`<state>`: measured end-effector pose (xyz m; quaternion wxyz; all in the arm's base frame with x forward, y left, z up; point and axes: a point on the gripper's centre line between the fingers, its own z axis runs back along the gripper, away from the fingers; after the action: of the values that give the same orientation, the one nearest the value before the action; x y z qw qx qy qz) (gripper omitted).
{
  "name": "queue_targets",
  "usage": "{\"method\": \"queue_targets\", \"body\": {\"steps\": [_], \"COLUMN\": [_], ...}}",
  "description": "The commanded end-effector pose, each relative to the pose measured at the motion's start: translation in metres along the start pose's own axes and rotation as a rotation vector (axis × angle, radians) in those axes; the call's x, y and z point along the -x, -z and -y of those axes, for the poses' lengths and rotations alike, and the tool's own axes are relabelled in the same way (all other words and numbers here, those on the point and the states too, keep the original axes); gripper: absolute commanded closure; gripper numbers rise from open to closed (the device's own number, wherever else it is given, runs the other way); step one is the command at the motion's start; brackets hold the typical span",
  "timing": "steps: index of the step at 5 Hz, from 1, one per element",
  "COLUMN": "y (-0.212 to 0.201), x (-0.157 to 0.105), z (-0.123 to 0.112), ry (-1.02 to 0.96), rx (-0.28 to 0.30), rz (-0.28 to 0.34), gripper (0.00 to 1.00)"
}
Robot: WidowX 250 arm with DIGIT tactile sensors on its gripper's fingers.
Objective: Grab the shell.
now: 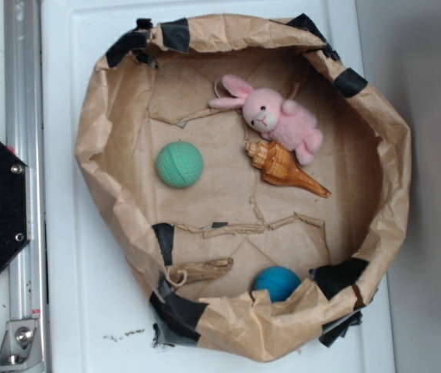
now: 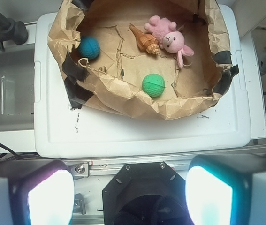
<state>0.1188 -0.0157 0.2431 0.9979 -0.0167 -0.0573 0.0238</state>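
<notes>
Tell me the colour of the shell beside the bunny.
Orange-brown with paler ridges; the shell shows best in the exterior view.

Sitting in the paper nest (image 1: 391,155) are one shell (image 1: 282,165), one pink bunny (image 1: 274,115) and one piece of wood. Two balls are lying there: one green ball (image 1: 179,164), one blue ball (image 1: 276,281).

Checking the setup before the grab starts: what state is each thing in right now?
shell: lying on its side, touching the pink bunny, ungrasped.
pink bunny: lying down against the shell.
green ball: resting alone on the paper.
blue ball: against the paper wall.
piece of wood: lying near the wall.
gripper: open, high above and off to the side of the paper nest, holding nothing.
</notes>
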Motion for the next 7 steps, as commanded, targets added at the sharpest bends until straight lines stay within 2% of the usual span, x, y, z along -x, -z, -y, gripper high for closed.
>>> {"method": "queue_targets", "body": {"steps": [1, 2, 3, 4, 5, 6, 7], "y": [0.000, 0.028, 0.048, 0.083, 0.135, 0.176, 0.201], "x": [0.000, -0.048, -0.086, -0.106, -0.119, -0.123, -0.133], "z": [0.000, -0.017, -0.015, -0.021, -0.031, -0.040, -0.038], "ry": [0.000, 0.018, 0.043, 0.125, 0.166, 0.182, 0.196], "rx": [0.000, 0.057, 0.053, 0.052, 0.021, 0.036, 0.024], "rz": [0.000, 0.005, 0.084, 0.115, 0.073, 0.043, 0.028], "gripper": [0.00, 0.00, 0.00, 0.00, 0.00, 0.00, 0.00]}}
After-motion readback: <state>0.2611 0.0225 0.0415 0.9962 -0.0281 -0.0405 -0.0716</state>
